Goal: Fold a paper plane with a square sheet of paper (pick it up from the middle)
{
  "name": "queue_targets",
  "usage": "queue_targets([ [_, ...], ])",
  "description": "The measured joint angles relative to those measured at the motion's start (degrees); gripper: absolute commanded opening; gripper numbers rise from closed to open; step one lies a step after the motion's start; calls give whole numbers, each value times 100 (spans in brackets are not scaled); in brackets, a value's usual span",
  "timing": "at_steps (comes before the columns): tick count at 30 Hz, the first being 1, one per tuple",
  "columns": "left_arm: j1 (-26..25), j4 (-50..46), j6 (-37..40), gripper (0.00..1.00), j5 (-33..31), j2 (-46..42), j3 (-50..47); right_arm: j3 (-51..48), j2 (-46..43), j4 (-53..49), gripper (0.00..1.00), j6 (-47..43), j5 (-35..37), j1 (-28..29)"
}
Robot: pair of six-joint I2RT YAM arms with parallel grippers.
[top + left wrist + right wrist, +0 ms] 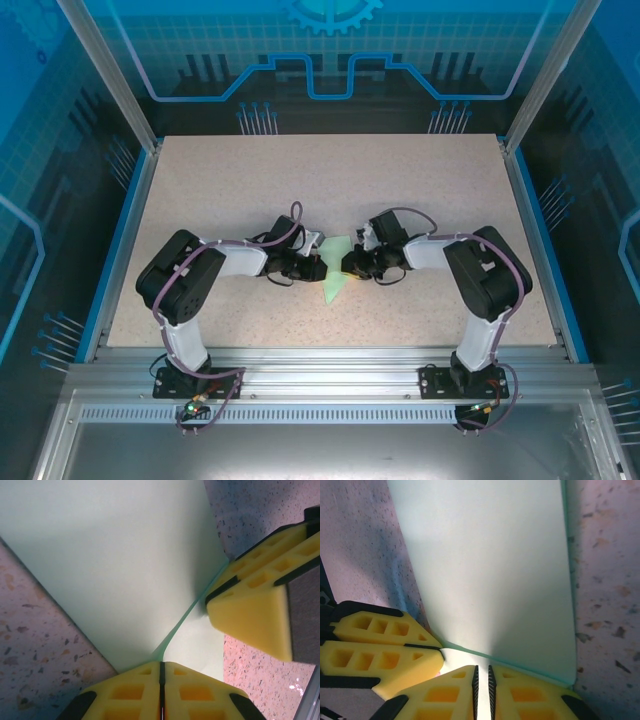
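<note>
1. Speckled table point(220, 190) inside a blue-lit enclosure. Both arm bases sit on the near rail, and the arms reach inward to mid-table.
2. Paper point(335, 283) lies at table centre between the 2 grippers. It is creased: 1 flap tents up off the table, with a lower layer flat beneath.
3. Left gripper point(161, 677): fingers pressed together, pinching the paper at the fold line.
4. Right gripper point(482, 680): fingers closed to a thin slit on the paper's edge, tip just beside the left one.
5. Step, my read: mid-fold, forming a crease. No dart shape yet.
6. Next move: carry the flap over, keep the edges aligned, press flat. Risk: the thin sheet slips or skews in the pinch.
</note>
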Motion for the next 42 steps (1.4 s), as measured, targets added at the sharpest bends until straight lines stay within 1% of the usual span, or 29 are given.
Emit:
queue_targets([
  [6,0,2,0,11,0,0,0,48,-168,-13,16,-83,-35,-240],
  [12,0,2,0,11,2,0,0,46,-120,26,16,-83,-129,-243],
  [18,0,4,0,11,4,0,0,57,125,-42,16,-138,7,-258],
  [23,0,9,0,11,4,4,0,101,114,-146,16,-238,31,-260],
  [28,0,9,0,12,7,4,0,157,-146,-439,17,-280,74,-260],
  [33,0,9,-2,12,11,4,0,289,-431,-426,17,-280,9,-210],
  [37,0,9,-2,12,17,4,2,317,-343,-433,17,-280,48,-120],
  [42,0,4,-2,13,20,7,9,317,61,-442,16,-302,181,-120],
])
